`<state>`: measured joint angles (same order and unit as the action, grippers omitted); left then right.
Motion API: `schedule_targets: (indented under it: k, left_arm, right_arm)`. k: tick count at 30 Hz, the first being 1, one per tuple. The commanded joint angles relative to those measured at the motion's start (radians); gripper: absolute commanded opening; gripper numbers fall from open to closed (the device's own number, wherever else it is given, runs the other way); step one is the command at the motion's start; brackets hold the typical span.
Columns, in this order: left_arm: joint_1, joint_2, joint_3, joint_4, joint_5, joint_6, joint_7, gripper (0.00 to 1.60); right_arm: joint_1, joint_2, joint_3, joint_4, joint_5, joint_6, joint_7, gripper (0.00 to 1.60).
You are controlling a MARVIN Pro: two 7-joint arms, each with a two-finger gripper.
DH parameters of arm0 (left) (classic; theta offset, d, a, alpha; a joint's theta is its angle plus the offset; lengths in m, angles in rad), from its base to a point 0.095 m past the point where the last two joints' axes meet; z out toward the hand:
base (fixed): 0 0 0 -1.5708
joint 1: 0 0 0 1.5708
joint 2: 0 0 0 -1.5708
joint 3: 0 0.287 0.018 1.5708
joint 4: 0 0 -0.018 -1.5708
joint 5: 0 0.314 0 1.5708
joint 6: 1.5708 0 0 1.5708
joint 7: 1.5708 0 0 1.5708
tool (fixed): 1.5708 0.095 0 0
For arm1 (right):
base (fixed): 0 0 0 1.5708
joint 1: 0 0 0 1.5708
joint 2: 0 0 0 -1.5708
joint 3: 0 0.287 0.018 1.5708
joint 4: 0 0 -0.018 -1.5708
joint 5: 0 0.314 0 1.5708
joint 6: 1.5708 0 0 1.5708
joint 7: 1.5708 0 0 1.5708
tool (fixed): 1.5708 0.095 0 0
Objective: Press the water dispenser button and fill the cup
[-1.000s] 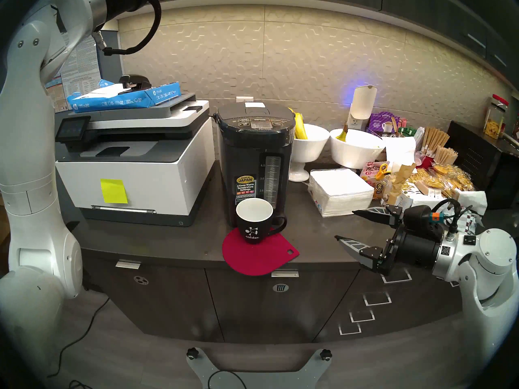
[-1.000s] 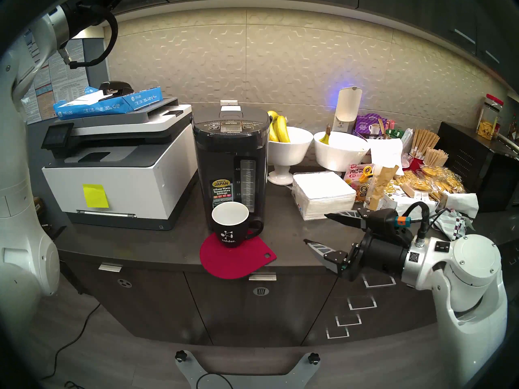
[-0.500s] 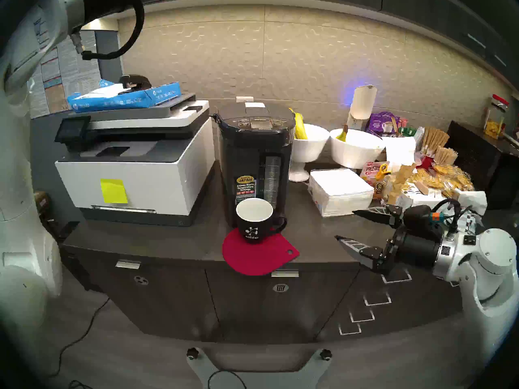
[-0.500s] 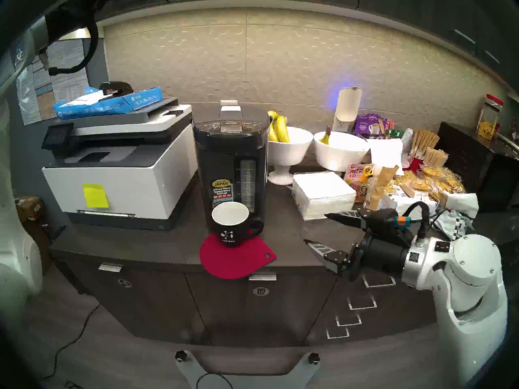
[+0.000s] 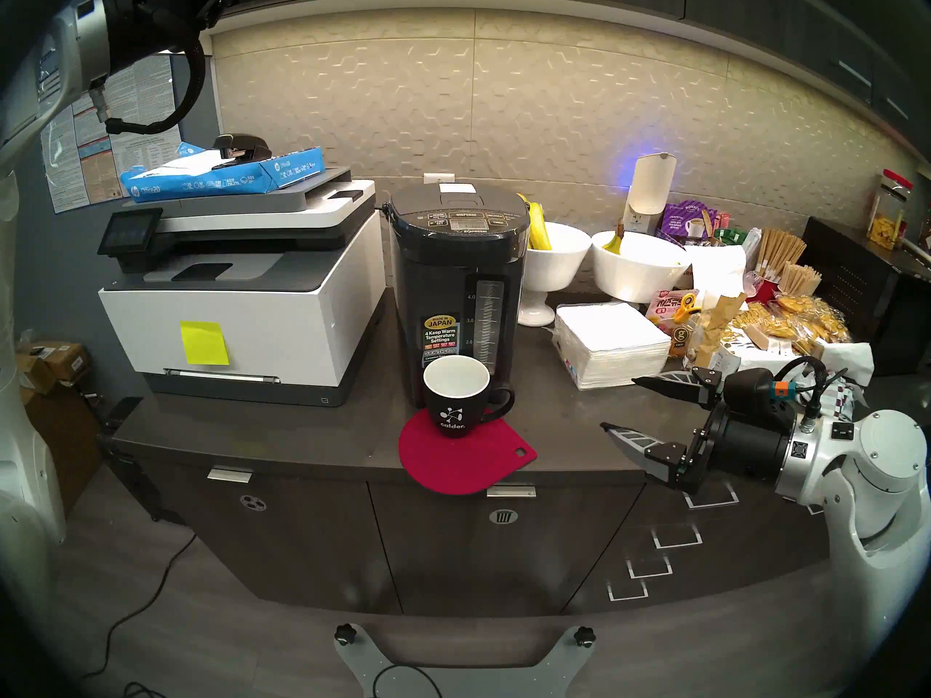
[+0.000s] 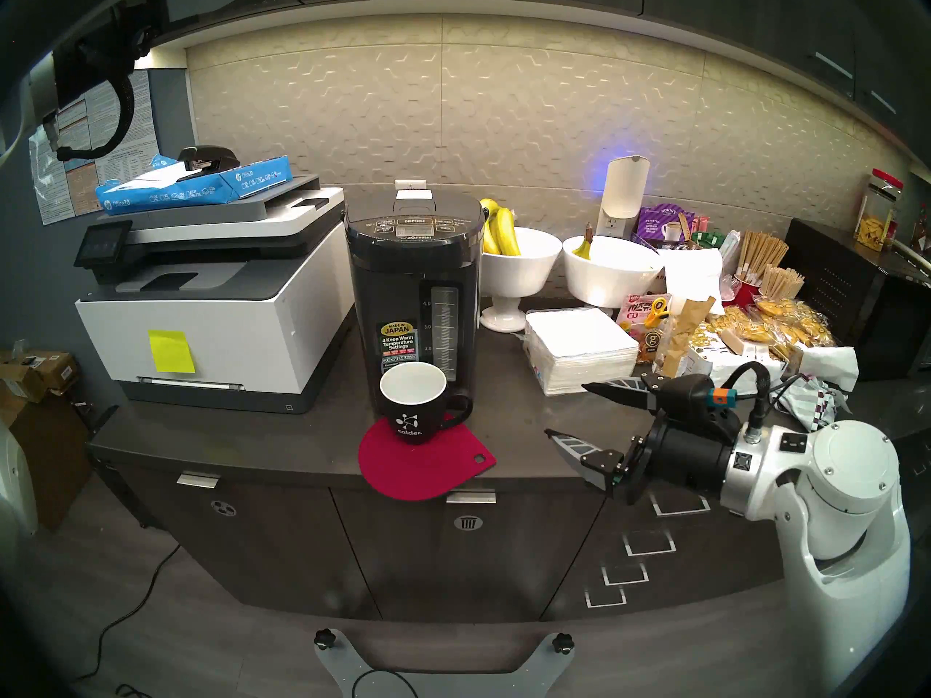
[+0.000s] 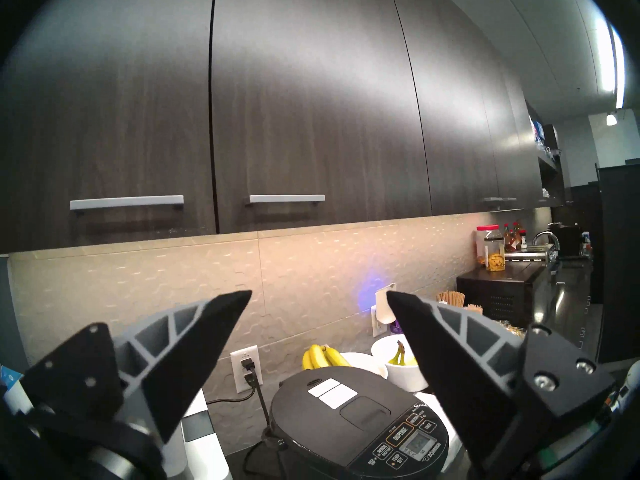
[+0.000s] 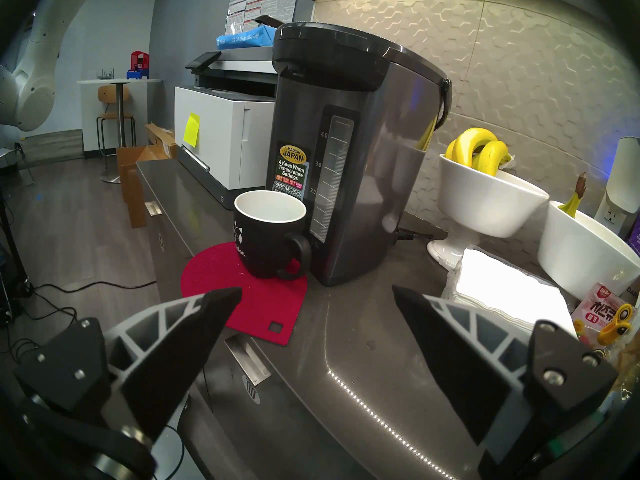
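Surface (image 5: 312,430) carries printer (image 5: 242,299) at left w/ dispenser (image 5: 456,289) just beside it on the right. Red mat (image 5: 463,460) lies at front edge, overhanging it. Cup (image 5: 457,397) stands upright on mat, touching or nearly touching dispenser's front, handle to the right, white inside looks empty. Button (image 7: 399,434), marked DISPENSE, sits on dispenser's top panel, nothing on it. Right pincer (image 5: 617,402) hovers level near surface, well right of cup, jaws wide apart, empty. Left pincer (image 7: 318,297) is up high well left of dispenser, jaws spread wide, holding nothing.
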<state>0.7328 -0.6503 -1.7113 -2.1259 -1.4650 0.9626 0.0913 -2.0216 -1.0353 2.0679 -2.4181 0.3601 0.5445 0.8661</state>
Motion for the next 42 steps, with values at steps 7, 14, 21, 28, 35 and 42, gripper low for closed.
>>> schedule_targets:
  k: [7, 14, 21, 28, 35, 42]
  left_arm:
    - [-0.024, 0.166, 0.072, 0.092, 0.132, -0.012, -0.242, 0.99]
    - [-0.124, 0.176, 0.189, 0.137, 0.212, -0.050, -0.362, 1.05]
    - [-0.194, 0.126, 0.279, 0.174, 0.294, -0.088, -0.440, 1.07]
    - [-0.263, 0.079, 0.358, 0.232, 0.376, -0.111, -0.512, 1.10]
    - [-0.324, 0.040, 0.415, 0.284, 0.442, -0.115, -0.589, 0.86]
    - [-0.389, 0.007, 0.471, 0.329, 0.487, -0.101, -0.657, 0.82]
  right_arm:
    - [0.004, 0.002, 0.000, -0.013, -0.001, 0.000, -0.001, 1.60]
    - [0.004, 0.002, 0.000, -0.013, -0.001, 0.000, -0.001, 1.60]
    - [0.004, 0.002, 0.000, -0.013, -0.001, 0.000, -0.001, 1.60]
    - [0.004, 0.002, 0.000, -0.013, -0.001, 0.000, -0.001, 1.60]
    - [0.004, 0.002, 0.000, -0.013, -0.001, 0.000, -0.001, 1.60]
    - [0.004, 0.002, 0.000, -0.013, -0.001, 0.000, -0.001, 1.60]
